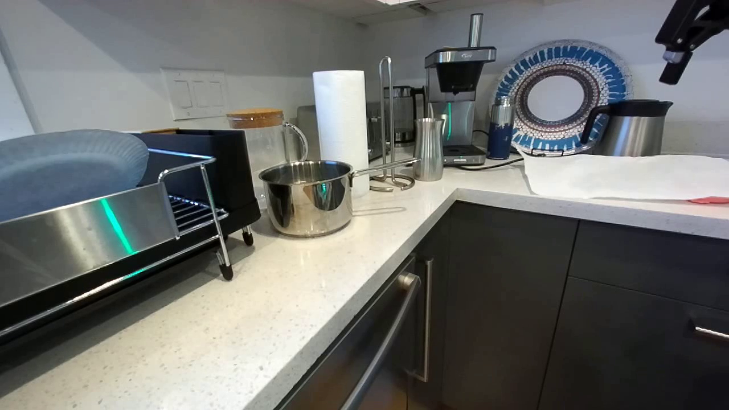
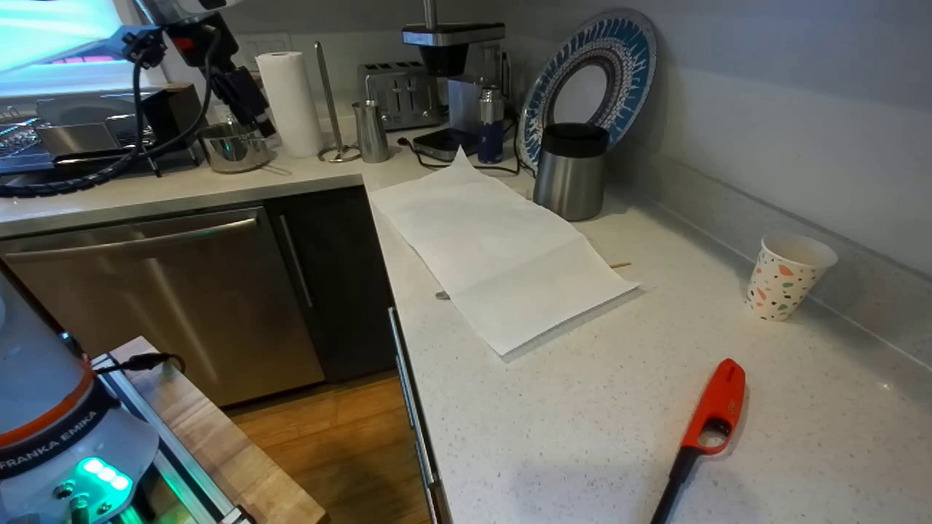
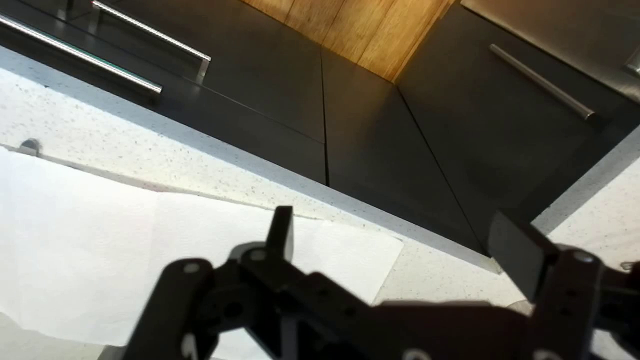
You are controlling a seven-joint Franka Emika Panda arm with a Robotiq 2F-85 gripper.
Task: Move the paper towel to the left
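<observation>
The claw (image 3: 392, 245) is empty, its fingers (image 3: 515, 255) spread wide. The towel (image 3: 100, 240) lies below it on the counter (image 2: 553, 407), not touched; in the wrist view one corner shows between the fingers, and the rest runs off past one of them.

I expect the towel to weigh almost nothing and to be limp: pushed from above, it would sooner buckle than slide as one piece. Paper should not slip much once pinched, but a hard tug could tear it. The flat stretches under the claw offer little to bite on; the fingers would likely scrape the counter there. Better, I judge, is the peaked corner beside the bottle (image 2: 491, 138), lower than the claw and seemingly hidden by it in the wrist view: there the towel stands up and a finger could get behind it. A light pinch, a small lift and a slow drag should serve.

Also below the claw, a metal tip (image 2: 443, 295) and a thin stick (image 2: 620, 265) show at the towel's edges. What they belong to I cannot tell; it could catch or ride along.
</observation>
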